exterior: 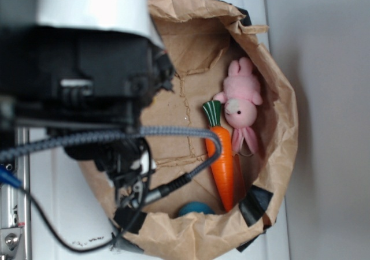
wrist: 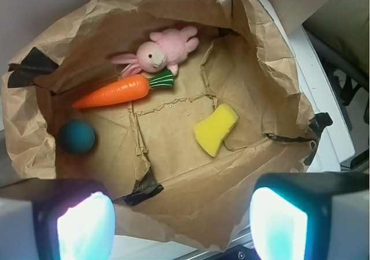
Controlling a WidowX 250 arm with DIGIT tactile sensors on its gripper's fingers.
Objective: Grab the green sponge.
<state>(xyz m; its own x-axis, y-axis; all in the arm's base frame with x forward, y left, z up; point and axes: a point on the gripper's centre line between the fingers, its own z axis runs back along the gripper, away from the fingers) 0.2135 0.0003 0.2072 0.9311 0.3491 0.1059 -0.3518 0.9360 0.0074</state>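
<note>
While your jaws hang spread wide and empty, the sponge (wrist: 215, 130) lies apart below them, seemingly flat, in the bag (wrist: 263, 58).

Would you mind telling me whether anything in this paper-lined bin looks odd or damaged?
The brown paper liner is crumpled, torn along its creases and patched with black tape. The so-called green sponge is actually pale yellow. The carrot, bunny and blue ball look intact.

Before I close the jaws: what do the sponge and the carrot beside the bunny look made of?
Sponge: likely soft foam, matte pale yellow with a dull, even surface. Carrot: probably hard plastic or rubber, smooth orange with a glossy highlight.
</note>
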